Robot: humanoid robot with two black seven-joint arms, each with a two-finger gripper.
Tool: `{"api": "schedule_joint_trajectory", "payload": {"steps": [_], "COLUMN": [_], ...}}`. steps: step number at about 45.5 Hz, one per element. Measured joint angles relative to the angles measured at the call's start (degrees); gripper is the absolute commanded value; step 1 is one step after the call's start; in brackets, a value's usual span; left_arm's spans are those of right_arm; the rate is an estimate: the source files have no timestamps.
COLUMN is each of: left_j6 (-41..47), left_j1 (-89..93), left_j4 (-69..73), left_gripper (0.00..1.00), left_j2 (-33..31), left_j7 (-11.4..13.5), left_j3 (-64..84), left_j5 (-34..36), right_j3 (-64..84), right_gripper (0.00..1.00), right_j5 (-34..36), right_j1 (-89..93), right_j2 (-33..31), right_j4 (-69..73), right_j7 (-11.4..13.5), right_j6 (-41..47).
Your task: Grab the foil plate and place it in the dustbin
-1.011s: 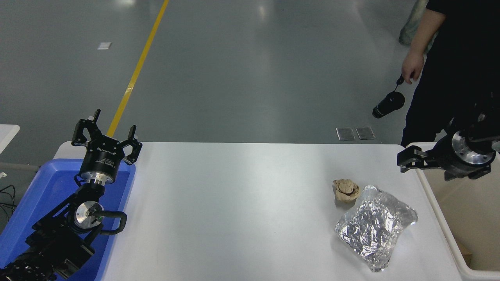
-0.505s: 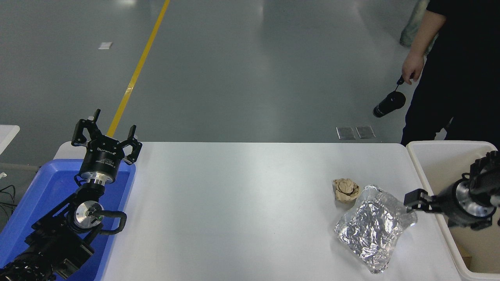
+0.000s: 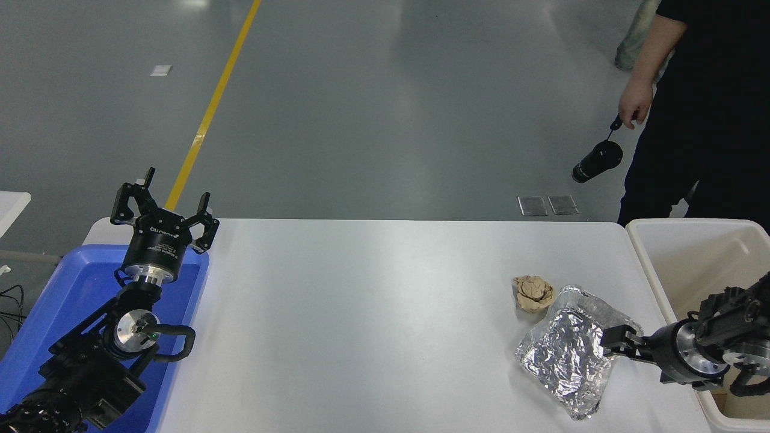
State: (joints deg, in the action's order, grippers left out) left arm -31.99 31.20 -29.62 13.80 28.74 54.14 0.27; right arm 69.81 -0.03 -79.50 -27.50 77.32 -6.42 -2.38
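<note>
Setting: a white table point(image 3: 373, 313) is seen in front of a glossy grey floor crossed by a yellow line point(image 3: 210, 108); two small metal floor plates point(image 3: 547, 205) are set just past the far edge.
Foil plate: the foil plate point(image 3: 565, 355) is found crumpled and shiny, lying flat on the table's right part, near the front edge.
Right gripper: the right gripper point(image 3: 615, 347) is brought in low from the right edge and laid over the plate's right rim; whether its fingers are spread or pinched can't be told from this angle.
Paper wad: a small tan paper wad point(image 3: 532, 292) is parked just beside the plate's far left corner.
Dustbin: the dustbin point(image 3: 646, 252), a cream-white tub, is placed against the table's right end, with the right arm reaching out across its near rim.
Left gripper: the left gripper point(image 3: 165, 207) is held level, pointing forward, at the lower left with fingers spread wide, above a blue tray point(image 3: 36, 337).
Writing: white lettering is printed on the left gripper's black body, too small to be read properly.
Person: a person in black point(image 3: 710, 108) is stood at the top right, a black cylindrical thing point(image 3: 597, 162) dangled from one hand point(image 3: 634, 103).
</note>
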Motion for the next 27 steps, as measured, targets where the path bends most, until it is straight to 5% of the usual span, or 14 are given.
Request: {"api": "schedule_joint_trajectory", "payload": {"steps": [17, 27], "left_j6": [0.0, -0.03], "left_j1": [0.01, 0.01], "left_j4": [0.0, 0.0], "left_gripper": [0.98, 0.98], "left_j2": [0.0, 0.0], "left_j7": [0.0, 0.0], "left_j3": [0.0, 0.0], "left_j5": [-0.01, -0.01], "right_j3": [-4.12, -4.83], "right_gripper": [0.85, 0.54], "right_j5": [0.1, -0.01], "right_j1": [6.42, 9.07], "right_j2": [0.0, 0.68], "right_j4": [-2.8, -4.56], "right_j7": [0.0, -0.05], "right_j6": [-4.64, -8.5]}}
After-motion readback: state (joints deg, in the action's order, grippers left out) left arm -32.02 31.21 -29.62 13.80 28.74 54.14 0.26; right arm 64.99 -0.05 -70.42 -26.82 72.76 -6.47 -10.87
